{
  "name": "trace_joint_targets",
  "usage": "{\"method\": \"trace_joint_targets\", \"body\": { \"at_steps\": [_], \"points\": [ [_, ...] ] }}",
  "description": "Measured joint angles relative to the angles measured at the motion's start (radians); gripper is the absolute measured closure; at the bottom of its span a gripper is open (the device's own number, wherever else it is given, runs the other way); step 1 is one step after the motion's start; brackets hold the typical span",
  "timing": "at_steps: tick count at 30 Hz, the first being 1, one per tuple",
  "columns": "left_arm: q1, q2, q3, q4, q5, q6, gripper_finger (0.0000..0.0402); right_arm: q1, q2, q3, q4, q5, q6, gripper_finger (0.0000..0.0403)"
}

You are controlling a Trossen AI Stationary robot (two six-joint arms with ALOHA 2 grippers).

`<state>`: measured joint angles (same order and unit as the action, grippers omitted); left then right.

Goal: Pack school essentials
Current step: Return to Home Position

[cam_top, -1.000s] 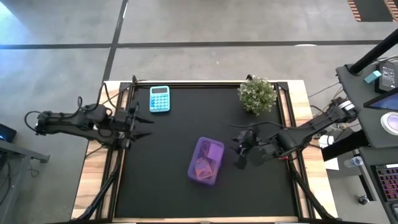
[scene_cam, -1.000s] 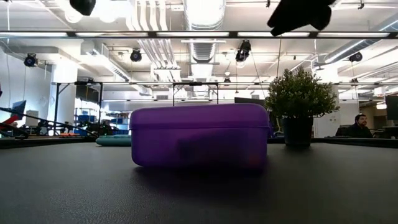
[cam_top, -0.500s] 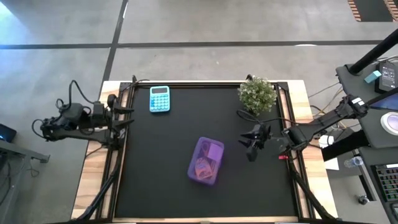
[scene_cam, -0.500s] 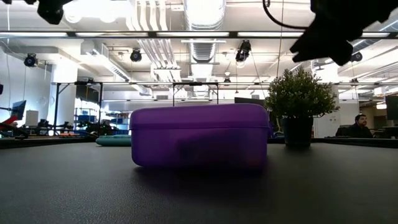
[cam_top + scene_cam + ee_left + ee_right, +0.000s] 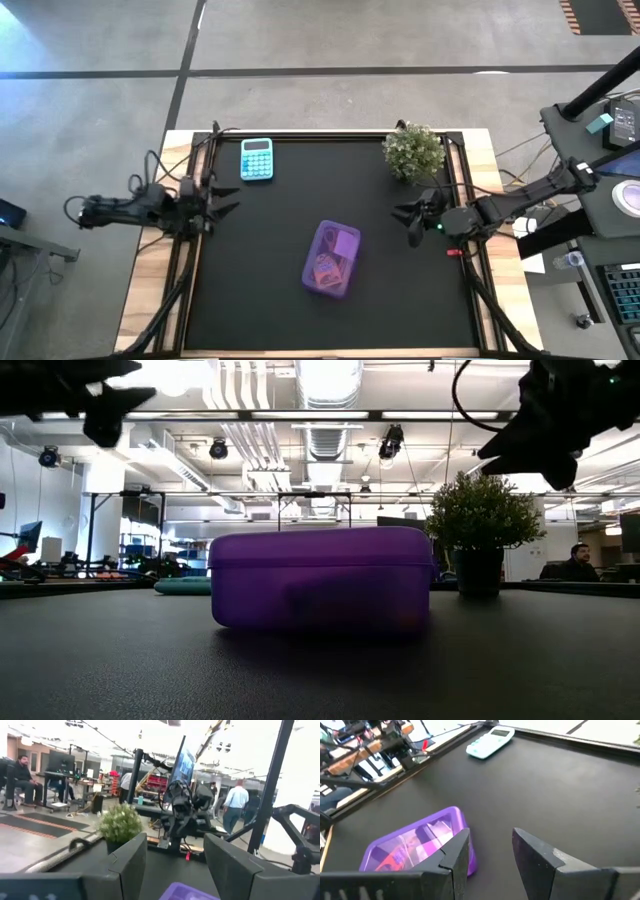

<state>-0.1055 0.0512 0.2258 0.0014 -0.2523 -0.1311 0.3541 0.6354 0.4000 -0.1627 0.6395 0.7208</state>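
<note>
left gripper [image 5: 226,198] and right gripper [image 5: 405,224] point inward from opposite sides — fingers apart; both held aloft

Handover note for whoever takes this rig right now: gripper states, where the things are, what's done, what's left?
Left gripper: open, empty, at the left edge of the mat.
Right gripper: open, empty, near the right edge, beside the potted plant.
Purple case: mid-mat, lid shut; stationery shows through it, count unclear.
Calculator: loose on the mat, near its far-left corner.
Done: packing, case closed.
Left: probably only parking both arms.
</note>
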Motion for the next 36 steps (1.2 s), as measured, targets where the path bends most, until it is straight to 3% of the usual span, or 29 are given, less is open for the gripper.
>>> {"method": "trace_joint_targets", "body": {
  "at_steps": [5, 9, 23, 33, 36],
  "points": [
    [0.0, 0.009, -0.14, 0.199, -0.017, -0.062, 0.0219, -0.021, -0.089, -0.054, 0.02, 0.002, -0.034, 0.0264],
    [0.001, 0.002, -0.216, 0.219, -0.068, -0.155, 0.0219, -0.033, -0.175, -0.109, 0.022, 0.019, -0.02, 0.0264],
    [0.001, 0.007, -0.218, 0.165, -0.149, -0.177, 0.0219, -0.034, -0.435, -0.236, 0.026, 0.069, -0.013, 0.0264],
    [0.0, 0.011, -0.219, 0.167, -0.153, -0.177, 0.0219, -0.034, -0.529, -0.305, 0.028, 0.064, -0.015, 0.0264],
    [0.0, 0.012, -0.219, 0.167, -0.153, -0.177, 0.0219, -0.034, -0.54, -0.332, 0.054, 0.02, -0.017, 0.0264]
  ]
}}
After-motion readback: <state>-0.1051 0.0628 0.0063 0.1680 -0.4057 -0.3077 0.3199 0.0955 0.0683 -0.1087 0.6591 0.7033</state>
